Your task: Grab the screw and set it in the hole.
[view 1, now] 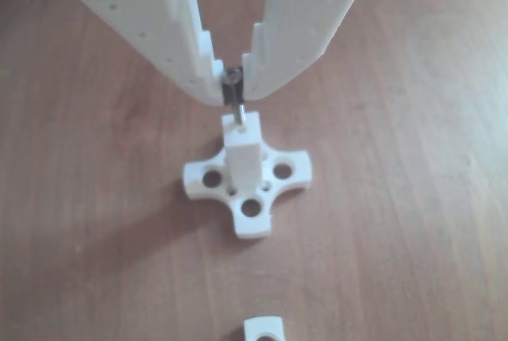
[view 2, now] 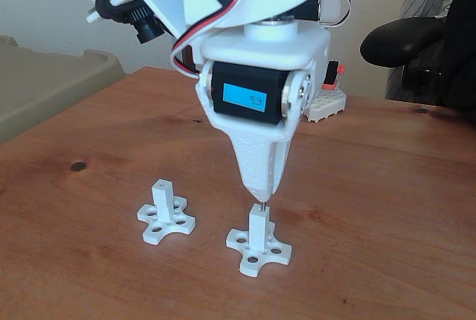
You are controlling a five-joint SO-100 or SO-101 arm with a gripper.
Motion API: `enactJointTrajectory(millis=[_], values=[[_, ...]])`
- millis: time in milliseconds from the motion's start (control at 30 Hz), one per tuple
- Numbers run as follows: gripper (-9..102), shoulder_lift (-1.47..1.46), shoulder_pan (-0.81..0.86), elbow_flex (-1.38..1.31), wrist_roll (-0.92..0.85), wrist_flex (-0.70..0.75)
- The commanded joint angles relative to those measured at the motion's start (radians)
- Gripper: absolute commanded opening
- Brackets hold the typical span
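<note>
Pinching the screw (view 1: 233,91) by its head, the white gripper (view 1: 232,79) has its tips drawn narrow around it and points straight down. Screw: upright, shank tip at or just inside the hole (view 1: 240,128) in the top face of the white square post (view 1: 243,159); how deep it sits cannot be told. Post: standing on a white cross-shaped base (view 1: 248,190) with four round holes, on the brown wooden surface (view 1: 397,198). Second post-and-base piece (view 2: 165,216): just beside the first, to its left in the fixed view. Black chair (view 2: 416,52): behind the surface, at right.
</note>
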Motion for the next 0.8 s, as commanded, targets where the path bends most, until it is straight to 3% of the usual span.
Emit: enactJointTrajectory(millis=[0, 767], values=[[-4, 0.014, -0.006, -0.083, 0.006, -0.003], [-4, 0.017, 0.005, -0.084, 0.000, 0.000]])
